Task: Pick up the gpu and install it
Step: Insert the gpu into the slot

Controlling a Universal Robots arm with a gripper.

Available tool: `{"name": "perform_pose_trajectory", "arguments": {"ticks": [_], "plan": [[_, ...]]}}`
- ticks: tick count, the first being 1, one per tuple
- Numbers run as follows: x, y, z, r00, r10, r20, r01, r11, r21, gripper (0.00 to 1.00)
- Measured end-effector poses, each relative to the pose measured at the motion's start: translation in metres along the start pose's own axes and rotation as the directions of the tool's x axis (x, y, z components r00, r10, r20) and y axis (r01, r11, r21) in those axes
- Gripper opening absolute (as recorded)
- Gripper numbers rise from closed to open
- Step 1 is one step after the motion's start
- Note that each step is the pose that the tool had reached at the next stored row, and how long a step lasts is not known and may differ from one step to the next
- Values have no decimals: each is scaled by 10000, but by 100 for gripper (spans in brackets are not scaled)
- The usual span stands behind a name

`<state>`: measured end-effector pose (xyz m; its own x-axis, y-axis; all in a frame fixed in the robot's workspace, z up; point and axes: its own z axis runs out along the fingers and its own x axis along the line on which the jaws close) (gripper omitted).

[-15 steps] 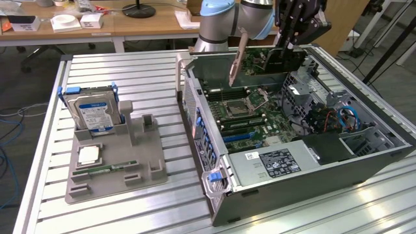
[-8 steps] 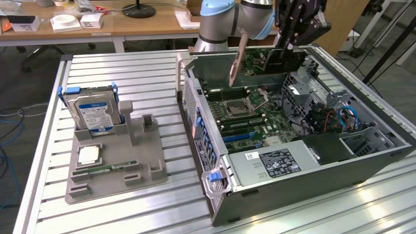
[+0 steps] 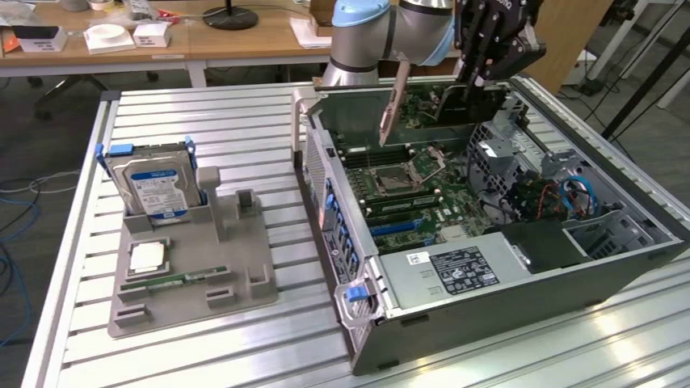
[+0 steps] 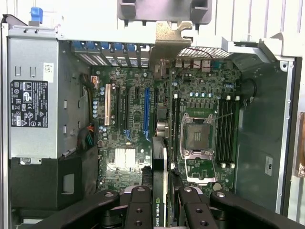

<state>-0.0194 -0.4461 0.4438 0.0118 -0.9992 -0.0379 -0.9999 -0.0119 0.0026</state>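
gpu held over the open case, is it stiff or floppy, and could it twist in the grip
Probably stiff: the gpu hangs straight from the tool, without sagging. Its thin edge sits between the fingers, so a sideways knock might pivot it. The metal bracket at the far end likely makes that end heavier.

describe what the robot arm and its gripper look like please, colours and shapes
The arm is built of rounded silver-grey metal segments with a pale blue cap at the joint. The gripper is black, made of jointed bar-like links. In the wrist view its fingers appear as matte black links with rounded ends and small round bolts or pins. No cables or markings can be made out on them.
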Motion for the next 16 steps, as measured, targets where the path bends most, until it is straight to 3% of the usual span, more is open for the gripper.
{"name": "perform_pose_trajectory", "arguments": {"ticks": [4, 11, 16], "plan": [[0, 0, 22, 10000, 32, 77, -32, 10000, 22, 25], [0, 0, 22, 10000, 47, 78, -48, 10000, 23, 25], [0, -1, 24, 9992, 381, 80, -381, 9993, 36, 25]]}}
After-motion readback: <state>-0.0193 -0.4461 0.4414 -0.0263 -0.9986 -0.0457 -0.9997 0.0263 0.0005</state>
